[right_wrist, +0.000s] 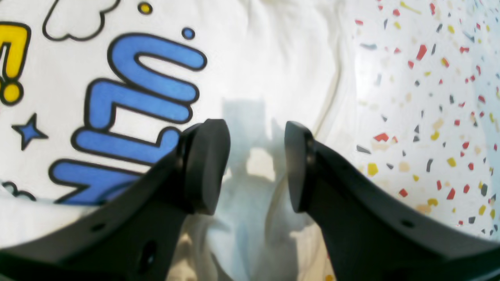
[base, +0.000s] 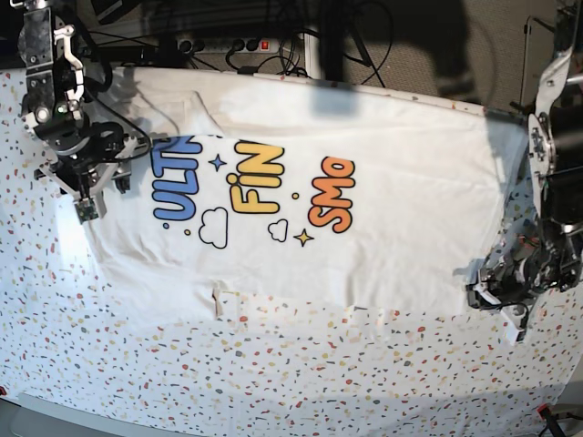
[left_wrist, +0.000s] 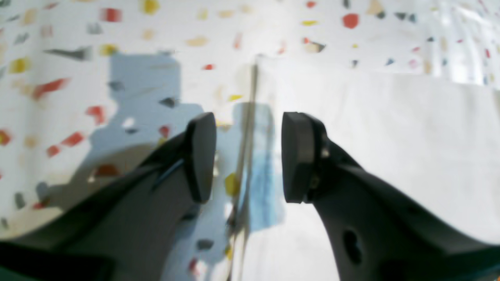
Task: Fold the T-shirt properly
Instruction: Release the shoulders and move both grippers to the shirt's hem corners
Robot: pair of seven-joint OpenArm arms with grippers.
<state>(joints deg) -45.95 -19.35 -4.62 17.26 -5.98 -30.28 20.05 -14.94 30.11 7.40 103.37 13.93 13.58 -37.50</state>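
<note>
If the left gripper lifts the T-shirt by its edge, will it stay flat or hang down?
It will probably hang limp: the T-shirt is thin cloth, with wrinkles beside the right gripper. It is likely light, yet it may drag across the table covering, since so much cloth lies spread out.

T-shirt (base: 383, 209), front print: "ULT" in blue, "FiN" in yellow, "SMo" in orange were legible; remaining letters were folded under.

Bare table covering (base: 273, 364) lies open below the T-shirt (base: 401, 209); nothing stands there.
</note>
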